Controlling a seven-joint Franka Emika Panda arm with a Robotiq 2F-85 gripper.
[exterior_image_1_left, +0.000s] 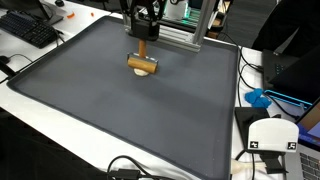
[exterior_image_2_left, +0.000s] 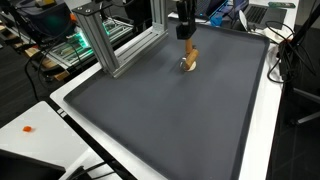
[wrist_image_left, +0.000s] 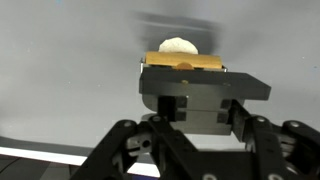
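A tan wooden piece (exterior_image_1_left: 143, 64) with a white rounded part under it stands on the dark grey mat (exterior_image_1_left: 120, 110), at its far middle. It also shows in the other exterior view (exterior_image_2_left: 190, 58) and in the wrist view (wrist_image_left: 185, 62), just past the fingertips. My gripper (exterior_image_1_left: 144, 36) comes straight down onto it from above. The fingers (wrist_image_left: 188, 100) are closed part-way on the upper end of the wooden piece. The gripper (exterior_image_2_left: 186, 34) hides that upper end.
An aluminium frame (exterior_image_2_left: 110, 45) stands at the mat's far edge, close to the gripper. A keyboard (exterior_image_1_left: 28, 28) and cables lie on the white table beside the mat. A white device (exterior_image_1_left: 272, 138) and a blue object (exterior_image_1_left: 258, 98) sit off another side.
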